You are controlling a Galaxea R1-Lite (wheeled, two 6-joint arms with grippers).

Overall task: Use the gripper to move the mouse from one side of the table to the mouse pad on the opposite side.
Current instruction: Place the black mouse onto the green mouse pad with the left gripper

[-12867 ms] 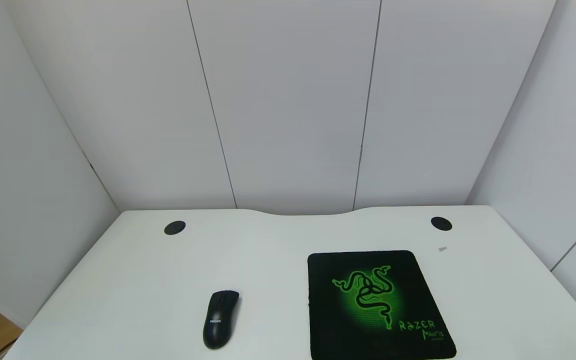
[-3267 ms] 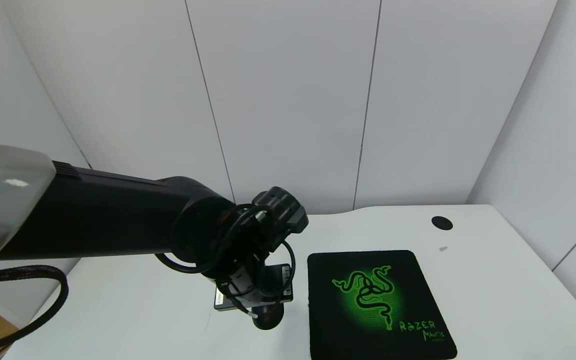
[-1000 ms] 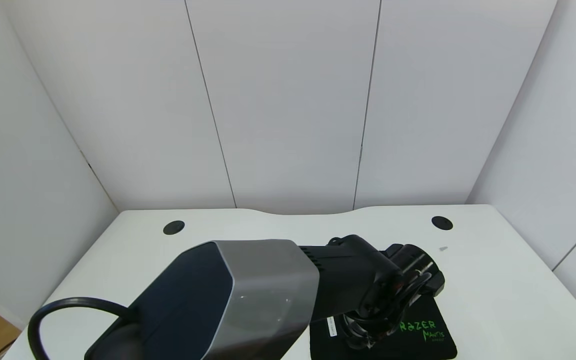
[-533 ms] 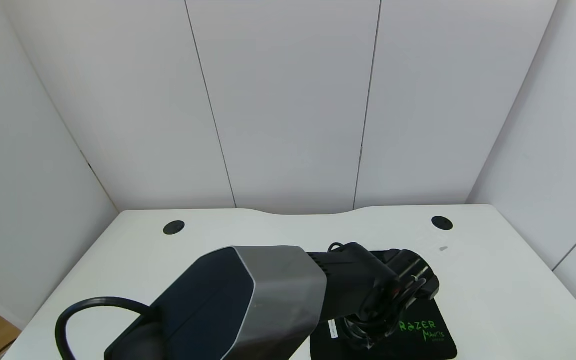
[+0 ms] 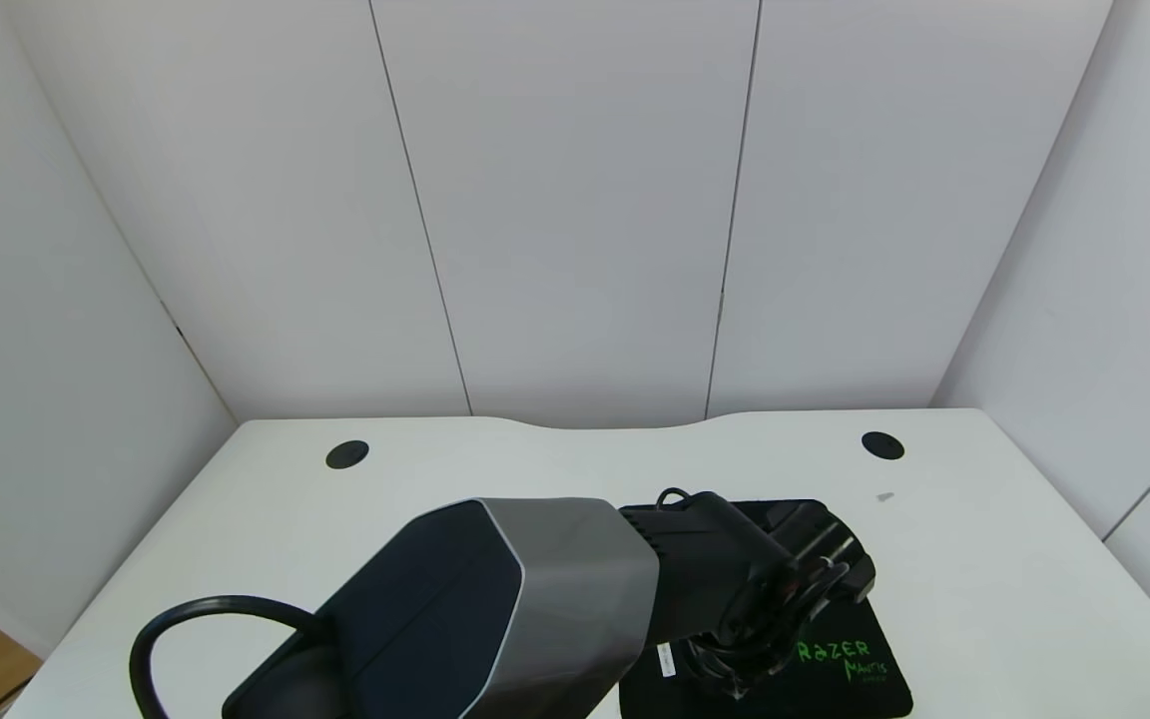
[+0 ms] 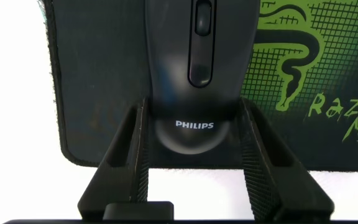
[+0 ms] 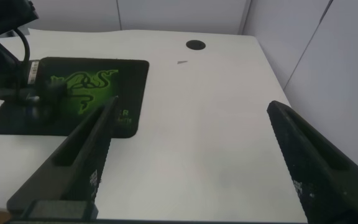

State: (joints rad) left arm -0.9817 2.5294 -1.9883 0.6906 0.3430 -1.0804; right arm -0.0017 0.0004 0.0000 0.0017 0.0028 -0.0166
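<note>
In the left wrist view my left gripper [image 6: 194, 106] is shut on the mouse [image 6: 166, 62], one finger on each side of its rear end. The glossy black mouse, with white PHILIPS lettering, sits low over the near part of the black and green mouse pad [image 6: 98, 74]. In the head view the left arm's wrist [image 5: 775, 579] covers the mouse and most of the pad [image 5: 864, 679]. My right gripper [image 7: 192, 107] is open and empty over the white table [image 7: 216, 124], to the right of the pad [image 7: 129, 74].
Two round black grommets [image 5: 347, 454] [image 5: 881, 445] sit near the table's far edge, which has a curved notch. White wall panels close in the back and both sides. The left arm's grey housing [image 5: 575, 589] fills the front middle.
Since 3.3 s ago the left arm has carried the mouse from the table's left side to over the pad. In the last second it has sunk slightly and barely moved.
</note>
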